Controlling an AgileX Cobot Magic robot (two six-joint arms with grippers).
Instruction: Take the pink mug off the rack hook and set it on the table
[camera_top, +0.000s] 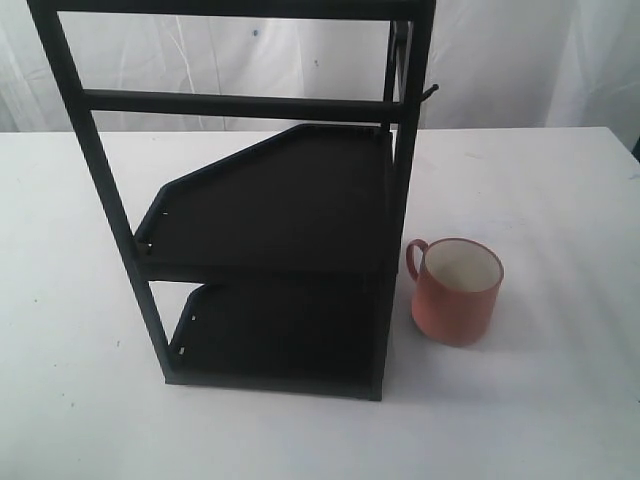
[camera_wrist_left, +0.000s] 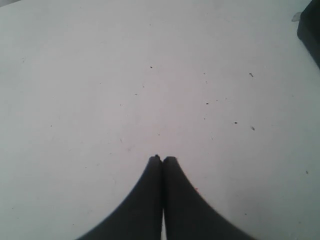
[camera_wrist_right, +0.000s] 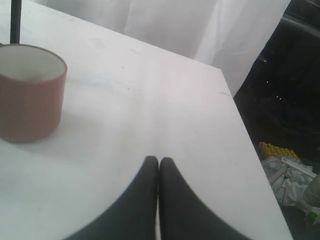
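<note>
The pink mug (camera_top: 457, 290) stands upright on the white table (camera_top: 560, 390), just right of the black rack (camera_top: 270, 200), its loop handle toward the rack. The rack hook (camera_top: 430, 94) juts bare from the right upright post. In the right wrist view the pink mug (camera_wrist_right: 27, 92) stands off to one side of my right gripper (camera_wrist_right: 159, 160), which is shut with nothing in it, well apart from the mug. My left gripper (camera_wrist_left: 162, 159) is shut over bare table (camera_wrist_left: 100, 90). Neither gripper shows in the exterior view.
The rack has two dark shelves and long horizontal bars across its front. A white curtain hangs behind the table. In the right wrist view the table edge (camera_wrist_right: 240, 115) drops off to a dark floor with clutter (camera_wrist_right: 290, 175). A rack corner (camera_wrist_left: 310, 30) shows in the left wrist view.
</note>
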